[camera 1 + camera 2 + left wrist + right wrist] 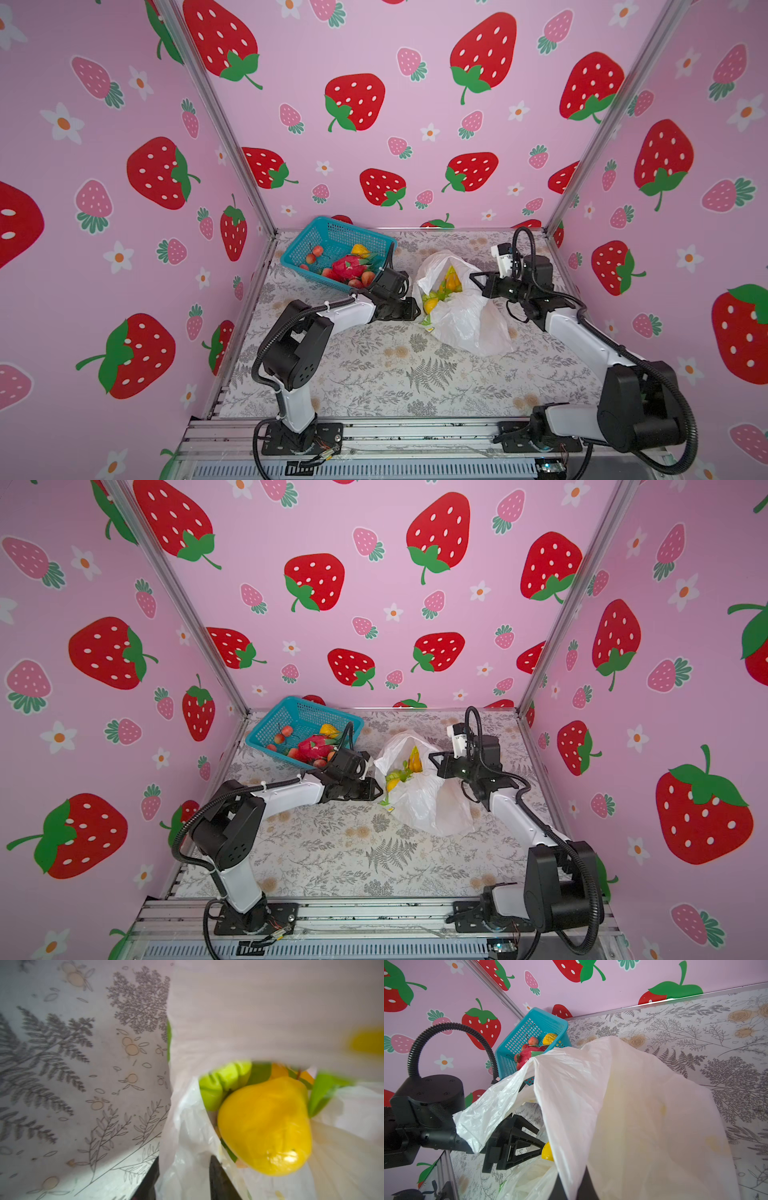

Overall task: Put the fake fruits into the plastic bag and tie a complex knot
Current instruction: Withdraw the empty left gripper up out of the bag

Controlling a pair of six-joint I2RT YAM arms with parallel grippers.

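Although several fake fruits already sit inside it, the plastic bag (461,307) is far from secure. It lies slumped toward the far right part of the worktop (395,374), mouth facing the far left corner, handles untied. Inside, a yellow fruit (266,1126) rests just behind the lip with a green ridged fruit (224,1082) against it, and a further yellow piece (452,280) stands higher in the opening.

The left claw (184,1178) is at the mouth, and the wrist view shows its two dark fingers (220,1180) either side of a fold of bag film; they are closing on that fold, but not yet pinching it. The right claw (478,279) is closed on the upper rim of the bag and holds it up.

Risks noted:
- The film is thin and slippery. If the left pinch is shallow, the lip will slide out and the mouth will collapse.
- The yellow fruit lies close to the opening; a pull on the lower lip could roll it out onto the worktop.
- Opposed pulls by the two claws may stretch or tear the film.

The teal basket (332,245), tilted near the far left corner, holds the pink dragon fruit (349,266) and small red fruits (318,251). The left arm's wrist sits just beside its rim, so a careless swing could tip it.
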